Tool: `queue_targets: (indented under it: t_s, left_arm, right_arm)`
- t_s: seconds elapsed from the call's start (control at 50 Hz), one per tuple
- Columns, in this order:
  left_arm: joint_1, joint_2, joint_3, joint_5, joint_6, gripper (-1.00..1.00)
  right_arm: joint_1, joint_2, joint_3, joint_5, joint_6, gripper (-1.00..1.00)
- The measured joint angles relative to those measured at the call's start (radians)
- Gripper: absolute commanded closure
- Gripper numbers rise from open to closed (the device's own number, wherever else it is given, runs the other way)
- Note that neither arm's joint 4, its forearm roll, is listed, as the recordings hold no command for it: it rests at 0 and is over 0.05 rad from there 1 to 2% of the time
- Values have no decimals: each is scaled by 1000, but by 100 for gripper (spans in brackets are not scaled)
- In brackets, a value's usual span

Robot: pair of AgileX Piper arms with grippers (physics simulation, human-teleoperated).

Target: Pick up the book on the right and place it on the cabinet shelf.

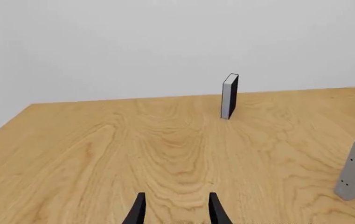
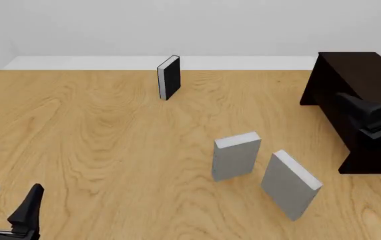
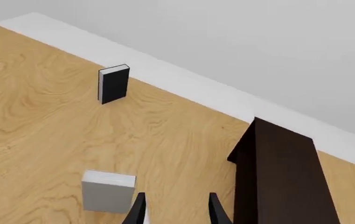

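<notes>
My left gripper point(image 2: 10, 200) sits nearest, jaws spread, nothing between them. Further out, the light-grey book point(image 2: 290, 184) stands tilted on the wooden table point(image 2: 96, 135), just beside a chunkier grey book point(image 2: 236, 156). My right gripper point(image 3: 174, 205) hangs open above the dark cabinet point(image 2: 360, 95), holding nothing. Farthest, a black-covered book point(image 2: 168, 77) stands upright.

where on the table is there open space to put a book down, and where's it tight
Bare wood spans the left half of the table, between the left gripper and the black book. Another open strip runs from the black book to the cabinet. It is crowded on the right, where two grey books stand close beside the cabinet.
</notes>
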State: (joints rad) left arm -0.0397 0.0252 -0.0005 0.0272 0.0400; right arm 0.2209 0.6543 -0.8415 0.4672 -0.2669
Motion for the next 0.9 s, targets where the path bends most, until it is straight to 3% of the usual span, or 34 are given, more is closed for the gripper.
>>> queue_targets:
  t_s: [0.42, 0.9]
  left_arm:
    - [-24, -1, 0, 13, 17, -100]
    - [-42, 1, 0, 20, 31, -100]
  right_arm:
    - [60, 230, -239, 187, -56, -100]
    - [111, 408, -432, 367, -28, -100]
